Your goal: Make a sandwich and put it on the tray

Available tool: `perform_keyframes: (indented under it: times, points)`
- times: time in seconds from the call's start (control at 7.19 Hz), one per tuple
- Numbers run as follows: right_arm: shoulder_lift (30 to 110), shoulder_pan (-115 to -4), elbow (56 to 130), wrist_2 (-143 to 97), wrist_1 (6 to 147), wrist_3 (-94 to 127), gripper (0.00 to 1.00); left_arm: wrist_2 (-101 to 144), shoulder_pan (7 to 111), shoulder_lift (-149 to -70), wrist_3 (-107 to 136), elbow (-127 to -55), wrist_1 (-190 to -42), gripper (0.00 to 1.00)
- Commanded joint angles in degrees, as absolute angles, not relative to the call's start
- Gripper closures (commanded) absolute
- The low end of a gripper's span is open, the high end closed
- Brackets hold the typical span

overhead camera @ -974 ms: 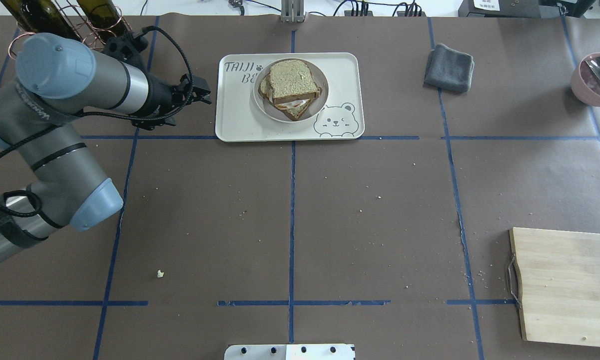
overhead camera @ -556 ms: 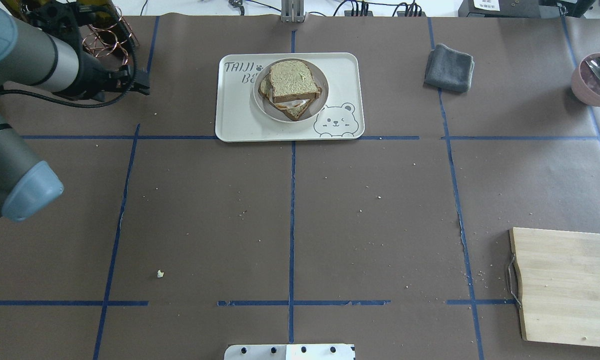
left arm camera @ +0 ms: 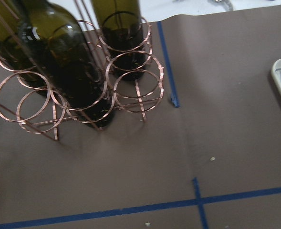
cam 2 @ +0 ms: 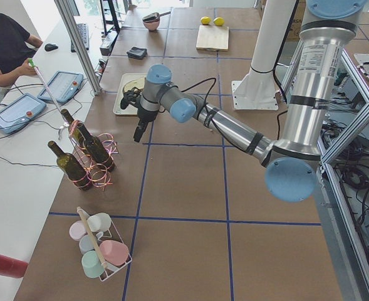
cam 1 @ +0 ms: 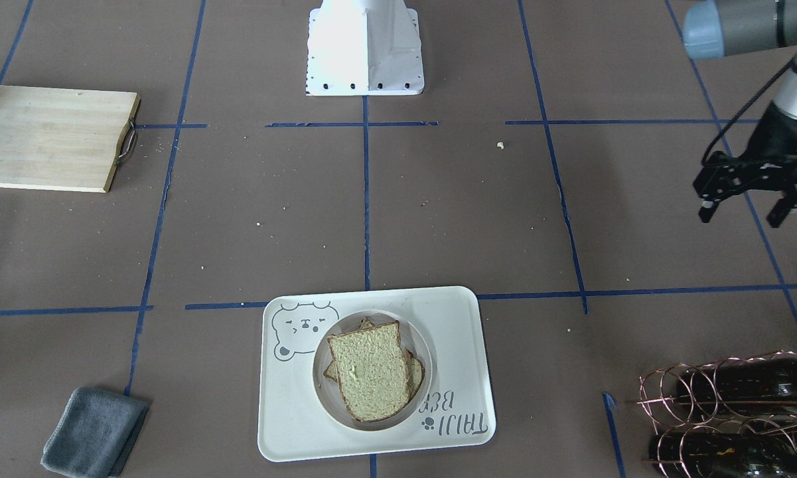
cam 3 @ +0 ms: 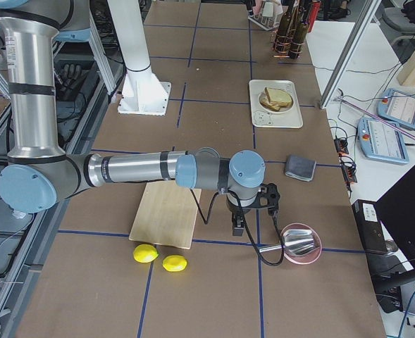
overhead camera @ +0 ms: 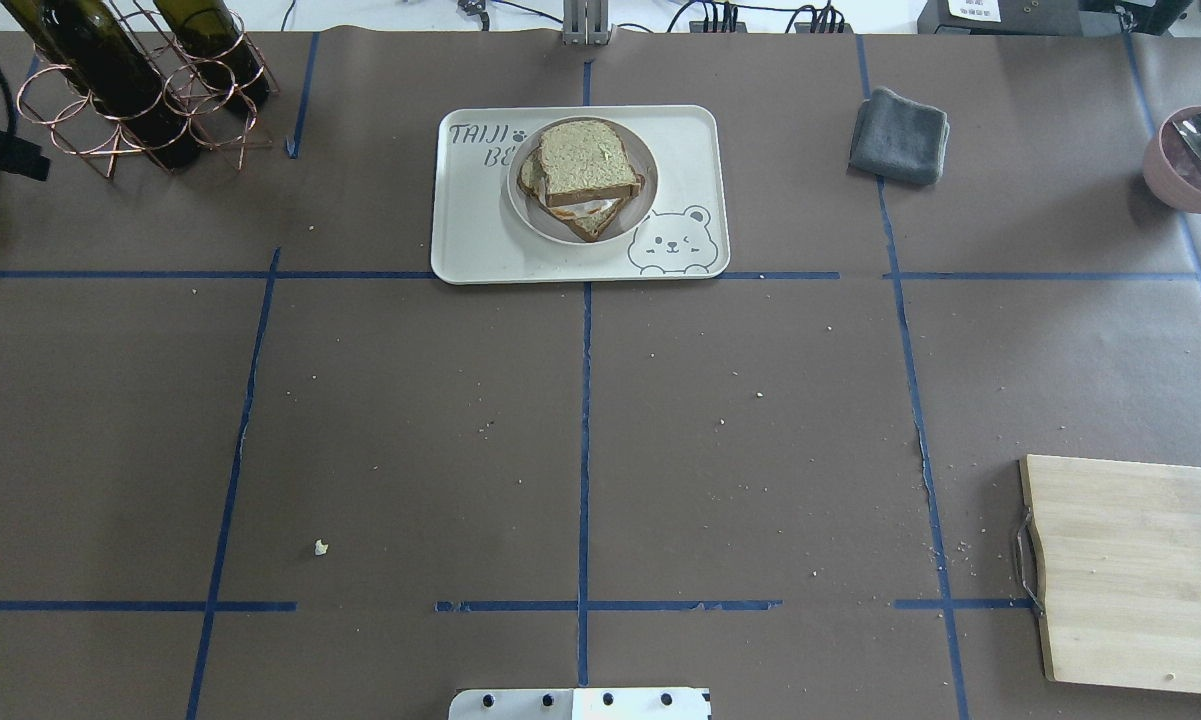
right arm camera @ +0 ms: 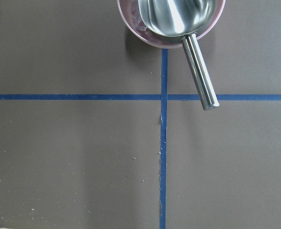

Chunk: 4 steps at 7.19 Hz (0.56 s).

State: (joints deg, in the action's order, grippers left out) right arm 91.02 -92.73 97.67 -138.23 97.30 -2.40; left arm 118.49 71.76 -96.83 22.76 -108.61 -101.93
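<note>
A brown-papered table (overhead camera: 410,420), gridded with blue tape lines (overhead camera: 583,450), sits in even light.

the upper bread slice (overhead camera: 582,158) hides most of the egg (overhead camera: 588,207), and the plate (overhead camera: 560,233) covers part of the lettering on the tray (overhead camera: 470,238). in the overhead view the left pincer (cam 1: 741,212) is cut off at the edge. the right pincer (cam 3: 255,217) is out of that view entirely.

The grey left arm (cam 1: 743,26) now sits far from the cream rectangular plastic tray (overhead camera: 470,240), no longer covering the copper wire bottle rack (overhead camera: 140,100).
</note>
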Motion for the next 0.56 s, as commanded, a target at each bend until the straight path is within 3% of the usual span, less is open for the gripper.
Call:
perform_keyframes:
  times: [0.0,0.28,0.42]
  points:
    - [91.85,-92.81,98.00,-139.12,96.06,-2.02,0.00,120.85,83.28,-92.05,0.36,-105.21,-101.60,0.00]
    - [91.85,-92.81,98.17,-139.22,96.06,-2.11,0.00,121.73,84.29,-87.92,-5.18,-105.29,-102.22,0.00]
    - [91.85,-92.81,98.09,-139.13,95.98,-2.11,0.00,121.73,84.03,-87.28,-5.36,-101.90,-102.13,0.00]
